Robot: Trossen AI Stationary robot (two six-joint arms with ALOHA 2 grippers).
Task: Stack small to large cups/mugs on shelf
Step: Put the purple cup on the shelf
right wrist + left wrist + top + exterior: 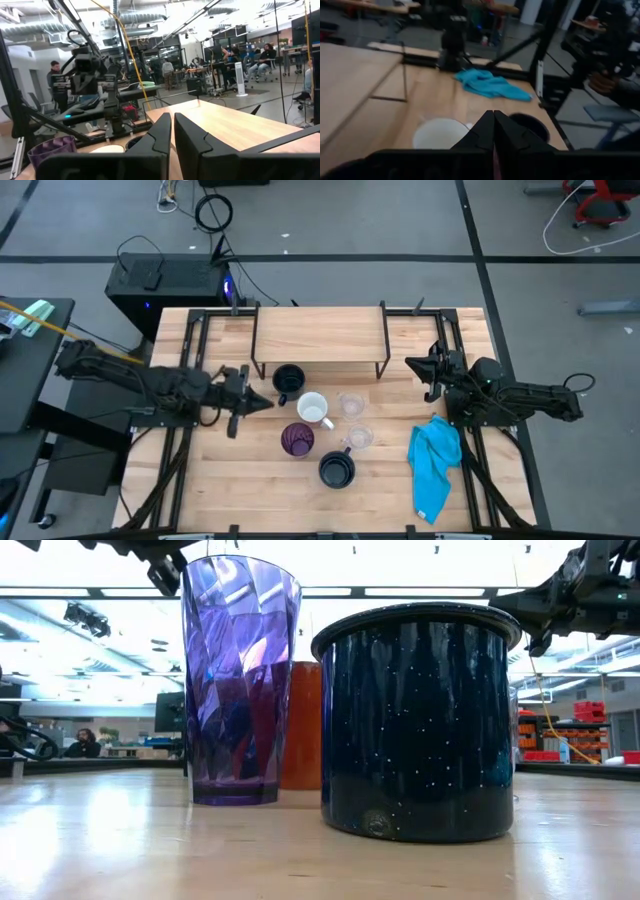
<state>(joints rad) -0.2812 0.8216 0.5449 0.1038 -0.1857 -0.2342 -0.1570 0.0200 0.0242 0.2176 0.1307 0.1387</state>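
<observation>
The cups stand on the table in front of the shelf (318, 332). They are a dark mug (288, 378), a white-and-orange mug (313, 408), a purple tumbler (298, 439), two clear glasses (351, 404) (359, 437) and a second dark mug (337, 470). My left gripper (266, 402) is shut, above the table just left of the white mug (440, 134), and points toward the table's right. My right gripper (412, 364) is shut by the shelf's right end and holds nothing. The low view shows the tumbler (240, 680) and the near dark mug (420, 720) close up.
A blue cloth (436, 465) lies crumpled at the table's right, near my right arm. The shelf's thin black legs (256, 360) stand at its two ends. Bare tabletop (230, 490) lies at the near left. People sit and stand in the room beyond the table.
</observation>
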